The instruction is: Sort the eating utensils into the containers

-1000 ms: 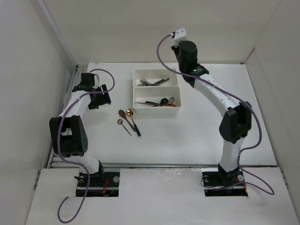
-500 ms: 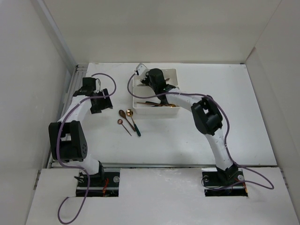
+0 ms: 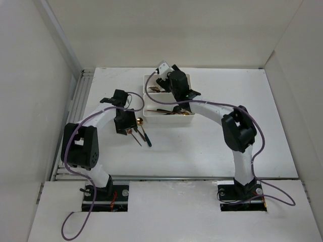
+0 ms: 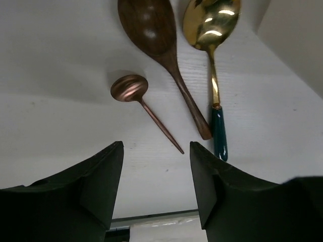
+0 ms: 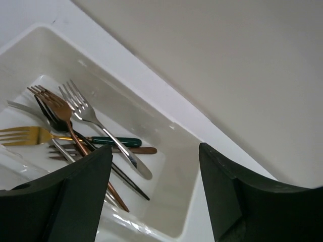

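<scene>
White walls (image 3: pixel 166 35) box in a white table (image 3: pixel 212 146). Your two white trays sit at 12 o'clock on it, the far tray (image 3: pixel 147 80) touching the near tray (image 3: pixel 149 122). The near tray holds a few utensils, gold and dark, too small in the top view for you to sort out.

Three spoons lie loose on the table at about 7 o'clock from the near tray. Your left gripper (image 4: pixel 156 146) is right over the heads of the brown and copper ones in the top view. Its jaws stand wide apart with nothing between them. In its wrist view the small copper spoon (image 4: pixel 151 118) lies at 12 o'clock from the gap, and its handle end reaches down between the fingertips. The brown spoon (image 4: pixel 171 60) lies a little past it toward 1 o'clock. The gold spoon (image 4: pixel 214 85) with the dark green handle lies furthest that way, its handle ending just above the 3 o'clock finger.

Your right gripper (image 5: pixel 155 151) hangs over the far tray, also wide open and holding nothing. The forks lie in that tray at 9 to 10 o'clock from its gap: a silver fork (image 5: pixel 86 113), a copper fork (image 5: pixel 55 106) and a gold fork (image 5: pixel 28 135) with a green handle. The silver fork's handle runs in between the fingers.
</scene>
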Available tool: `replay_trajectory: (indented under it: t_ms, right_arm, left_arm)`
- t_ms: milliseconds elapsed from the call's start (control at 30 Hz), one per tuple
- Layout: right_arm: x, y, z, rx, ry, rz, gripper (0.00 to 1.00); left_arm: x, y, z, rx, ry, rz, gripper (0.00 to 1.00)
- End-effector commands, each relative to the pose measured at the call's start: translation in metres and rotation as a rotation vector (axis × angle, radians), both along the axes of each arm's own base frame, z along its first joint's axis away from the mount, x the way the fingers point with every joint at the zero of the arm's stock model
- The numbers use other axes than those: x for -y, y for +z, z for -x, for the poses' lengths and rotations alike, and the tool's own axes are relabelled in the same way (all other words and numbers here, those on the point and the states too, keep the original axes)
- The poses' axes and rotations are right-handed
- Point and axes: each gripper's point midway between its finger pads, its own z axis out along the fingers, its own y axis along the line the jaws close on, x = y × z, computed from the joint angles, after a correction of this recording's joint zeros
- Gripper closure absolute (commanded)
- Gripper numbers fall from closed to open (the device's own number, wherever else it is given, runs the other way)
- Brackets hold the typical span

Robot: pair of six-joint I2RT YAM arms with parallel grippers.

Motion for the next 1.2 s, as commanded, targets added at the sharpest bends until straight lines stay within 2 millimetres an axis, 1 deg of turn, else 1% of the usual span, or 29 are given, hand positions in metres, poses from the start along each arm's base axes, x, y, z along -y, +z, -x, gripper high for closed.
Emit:
replay_trajectory:
  t_ms: [0,33,67,100,133,167,200,233,267,300,333,367,400,500,533,600,633,667,700,767,800,833,900,933,1000,1033,1067,1133,1167]
  right_arm:
    - [0.016,0.084,0.02,0.126,-0.068,-0.194,0.25]
    - [0.021,0.076,0.028,0.105,-0.07,-0.187,0.25]
    - [0.028,0.097,0.038,0.131,-0.071,-0.238,0.25]
    - [0.034,0.103,0.043,0.14,-0.082,-0.255,0.25]
    - [0.042,0.094,0.05,0.122,-0.1,-0.248,0.25]
    - [0.045,0.101,0.056,0.133,-0.1,-0.268,0.25]
    - [0.056,0.121,0.066,0.16,-0.112,-0.3,0.25]
    - [0.062,0.124,0.072,0.164,-0.122,-0.312,0.25]
    - [0.067,0.117,0.08,0.152,-0.123,-0.301,0.25]
    - [0.077,0.136,0.091,0.183,-0.129,-0.327,0.25]
    - [0.082,0.14,0.097,0.189,-0.129,-0.332,0.25]
    - [0.093,0.135,0.103,0.186,-0.161,-0.324,0.25]
    - [0.104,0.154,0.115,0.219,-0.171,-0.352,0.25]
    - [0.126,0.165,0.132,0.255,-0.205,-0.333,0.25]
    - [0.135,0.187,0.144,0.296,-0.202,-0.357,0.25]
    - [0.146,0.194,0.154,0.32,-0.212,-0.337,0.25]
    - [0.151,0.203,0.159,0.338,-0.211,-0.341,0.25]
    - [0.159,0.218,0.168,0.37,-0.21,-0.347,0.25]
    - [0.165,0.22,0.17,0.379,-0.219,-0.342,0.25]
    - [0.176,0.235,0.181,0.412,-0.23,-0.361,0.25]
    - [0.178,0.24,0.185,0.422,-0.23,-0.371,0.25]
    - [0.18,0.243,0.188,0.43,-0.23,-0.378,0.25]
    - [0.186,0.249,0.195,0.445,-0.23,-0.392,0.24]
    - [0.185,0.243,0.194,0.436,-0.23,-0.383,0.24]
    - [0.189,0.245,0.2,0.438,-0.228,-0.414,0.24]
    - [0.187,0.239,0.199,0.424,-0.228,-0.427,0.24]
    - [0.19,0.244,0.203,0.434,-0.227,-0.447,0.24]
    - [0.188,0.234,0.204,0.412,-0.215,-0.458,0.24]
    - [0.188,0.238,0.207,0.42,-0.205,-0.465,0.24]
  left_arm:
    - [-0.005,-0.022,0.028,-0.137,0.037,-0.095,0.49]
    - [-0.006,-0.027,0.031,-0.156,0.044,-0.119,0.51]
    - [-0.009,-0.03,0.029,-0.159,0.049,-0.144,0.51]
    - [-0.013,-0.04,0.031,-0.184,0.052,-0.188,0.51]
    - [-0.012,-0.042,0.027,-0.187,0.052,-0.189,0.51]
    - [-0.011,-0.045,0.024,-0.195,0.051,-0.192,0.51]
    - [-0.008,-0.043,0.015,-0.182,0.052,-0.188,0.51]
    - [-0.005,-0.047,0.013,-0.191,0.042,-0.192,0.51]
    - [0.0,-0.047,0.012,-0.189,0.026,-0.193,0.51]
    - [0.0,-0.05,0.013,-0.193,0.017,-0.213,0.51]
    - [0.004,-0.051,0.012,-0.193,0.015,-0.213,0.51]
    - [0.002,-0.057,0.017,-0.207,0.008,-0.24,0.51]
    - [0.001,-0.063,0.024,-0.225,-0.004,-0.26,0.54]
    - [-0.012,-0.075,0.036,-0.255,0.007,-0.323,0.63]
    - [-0.014,-0.078,0.037,-0.261,0.007,-0.337,0.7]
    - [-0.017,-0.082,0.038,-0.265,0.007,-0.351,0.75]
    - [-0.018,-0.085,0.039,-0.276,0.006,-0.355,0.8]
    - [-0.019,-0.088,0.038,-0.272,0.007,-0.365,0.97]
    - [-0.023,-0.092,0.039,-0.281,0.007,-0.386,1.0]
    - [-0.025,-0.093,0.036,-0.275,0.009,-0.407,1.0]
    - [-0.025,-0.089,0.025,-0.245,0.015,-0.415,1.0]
    - [-0.025,-0.089,0.025,-0.244,0.015,-0.415,1.0]
    - [-0.023,-0.076,0.014,-0.201,0.023,-0.409,1.0]
    - [-0.027,-0.066,0.006,-0.16,0.029,-0.415,1.0]
    - [-0.029,-0.051,-0.005,-0.106,0.03,-0.424,1.0]
    - [-0.03,-0.038,-0.019,-0.057,0.041,-0.42,1.0]
    - [-0.035,-0.022,-0.027,-0.014,0.047,-0.433,1.0]
    - [-0.038,0.001,-0.046,0.065,0.063,-0.436,1.0]
    - [-0.044,0.014,-0.052,0.106,0.088,-0.446,1.0]
